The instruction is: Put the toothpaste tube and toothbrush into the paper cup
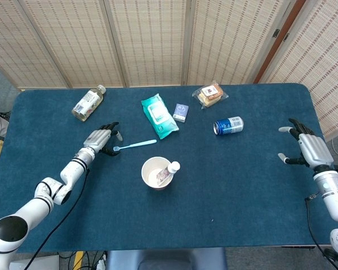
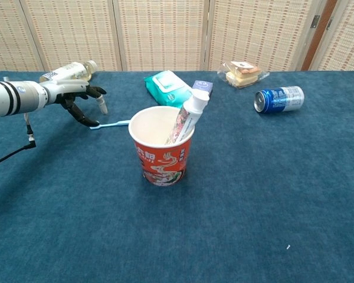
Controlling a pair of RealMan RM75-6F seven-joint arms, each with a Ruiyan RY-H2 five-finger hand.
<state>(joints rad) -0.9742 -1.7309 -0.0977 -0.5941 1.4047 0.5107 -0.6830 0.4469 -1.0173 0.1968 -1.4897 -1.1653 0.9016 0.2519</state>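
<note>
Head view: a red printed paper cup (image 1: 156,173) is seen standing upright near the middle of a dark blue felt-covered table (image 1: 231,185), with a white toothpaste tube (image 1: 170,170) leaned inside it, cap end up and resting against the rim. A light blue toothbrush (image 1: 134,145) is laid flat on the felt just beyond the cup, toward the left. The left hand (image 1: 100,139) is lowered at the brush's near end, fingers spread and bent downward; a dark fingertip (image 2: 89,122) is shown touching or almost touching the tip of the brush in the chest view, and no grip on it can be made out. The right hand (image 1: 304,148) is held at the table's right edge, fingers apart and nothing in it.

Along the far side are shown a clear plastic bottle (image 1: 88,103) lying on its side, a teal pack of wet wipes (image 1: 159,115), a small blue box (image 1: 180,112), a wrapped sandwich (image 1: 210,94) and a blue drinks can (image 1: 228,125) tipped on its side. Woven screen panels (image 1: 152,39) are seen behind the table.
</note>
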